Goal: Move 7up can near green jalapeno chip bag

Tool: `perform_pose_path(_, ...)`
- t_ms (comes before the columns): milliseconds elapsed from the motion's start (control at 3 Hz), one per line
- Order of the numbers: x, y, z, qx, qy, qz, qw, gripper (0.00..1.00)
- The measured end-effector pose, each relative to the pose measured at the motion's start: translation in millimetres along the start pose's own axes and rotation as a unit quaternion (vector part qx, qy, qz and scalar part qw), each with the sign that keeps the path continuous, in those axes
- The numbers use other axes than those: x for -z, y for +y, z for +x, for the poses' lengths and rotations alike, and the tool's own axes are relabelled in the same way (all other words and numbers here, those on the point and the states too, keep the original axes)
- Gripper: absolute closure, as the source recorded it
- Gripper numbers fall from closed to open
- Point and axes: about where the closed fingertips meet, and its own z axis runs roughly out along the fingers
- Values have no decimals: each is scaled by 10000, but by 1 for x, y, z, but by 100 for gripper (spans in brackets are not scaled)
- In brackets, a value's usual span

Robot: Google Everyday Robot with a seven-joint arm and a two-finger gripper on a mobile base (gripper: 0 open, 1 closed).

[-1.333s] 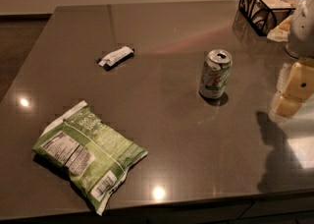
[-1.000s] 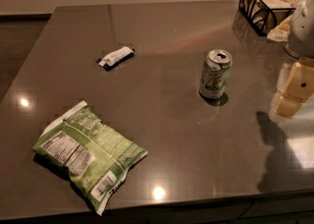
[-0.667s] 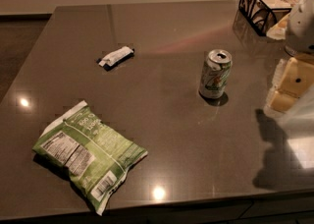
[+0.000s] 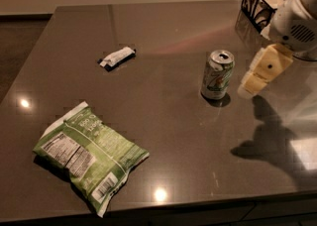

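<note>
Can (image 4: 217, 75) stands upright centre-right of frame on dark table (image 4: 163, 31); gripper (image 4: 249, 86) hangs just right of it, not touching; it's wide open; green chip bag (image 4: 89, 153) lies flat btm left, well apart from can; small wrapped bar (image 4: 117, 57) upper left; wire basket (image 4: 257, 2) top right corner.

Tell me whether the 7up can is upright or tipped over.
Upright: the 7up can stands on its base on the table, silver top facing up. The gripper hovers close beside it, apart from it.
</note>
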Motion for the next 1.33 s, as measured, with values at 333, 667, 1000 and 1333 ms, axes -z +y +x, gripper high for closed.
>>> perform_pose_path(333,-20,-10,-15,-422,-444,-57,9981,0)
perform_pose_path(667,-37,-9,-35,-549,-805,-83,9952,0)
perform_pose_path(1000,-55,-8,-47,-593,-963,-127,9935,0)
perform_pose_path(1333,-67,-8,-55,-643,-1057,-187,9921,0)
